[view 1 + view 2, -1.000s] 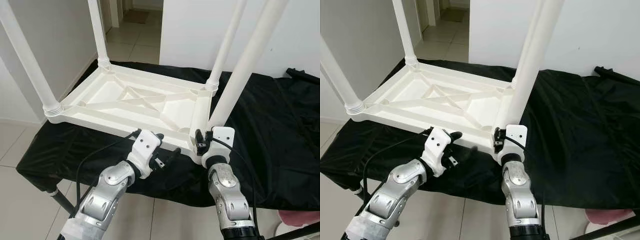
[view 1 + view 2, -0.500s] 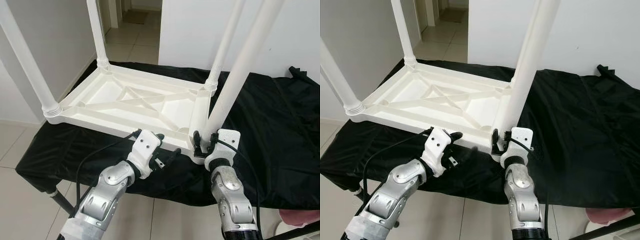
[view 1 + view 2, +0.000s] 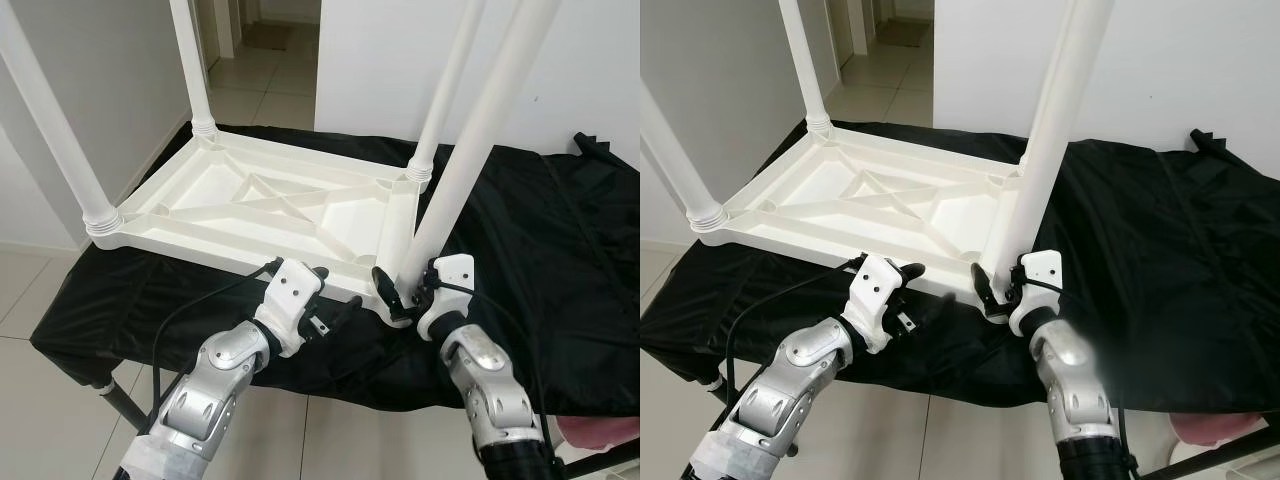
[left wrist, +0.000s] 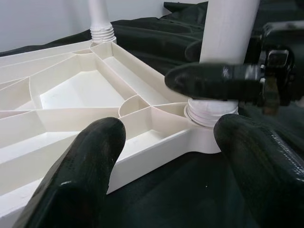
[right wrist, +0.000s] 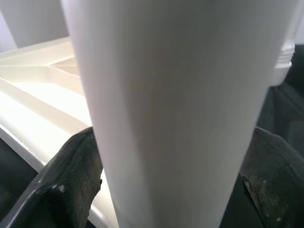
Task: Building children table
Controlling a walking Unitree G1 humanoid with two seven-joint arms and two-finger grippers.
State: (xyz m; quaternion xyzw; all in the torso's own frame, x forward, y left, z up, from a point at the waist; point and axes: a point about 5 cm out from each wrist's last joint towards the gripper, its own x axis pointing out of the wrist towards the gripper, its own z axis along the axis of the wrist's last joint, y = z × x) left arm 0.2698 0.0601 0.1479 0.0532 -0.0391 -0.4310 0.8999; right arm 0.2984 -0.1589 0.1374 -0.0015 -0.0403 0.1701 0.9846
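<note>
A white plastic children's table (image 3: 250,205) lies upside down on a black cloth, its legs pointing up. My right gripper (image 3: 405,290) is open around the base of the near right leg (image 3: 470,150), just above its socket at the table's corner. One black finger (image 3: 385,288) shows left of the leg. In the right wrist view the leg (image 5: 166,104) stands between both fingers. My left gripper (image 3: 332,295) hovers open at the table's front edge, left of that corner. Its fingers (image 4: 85,166) are spread wide with nothing between them.
Three other legs stand in their sockets: near left (image 3: 50,110), far left (image 3: 190,60), far right (image 3: 450,80). The black cloth (image 3: 560,260) covers a low stand with free room to the right. Tiled floor (image 3: 30,300) lies below, and a doorway (image 3: 270,40) is behind.
My right wrist has swung to the right around the leg's base, turning the gripper so a finger now shows left of the leg. The left arm has held still.
</note>
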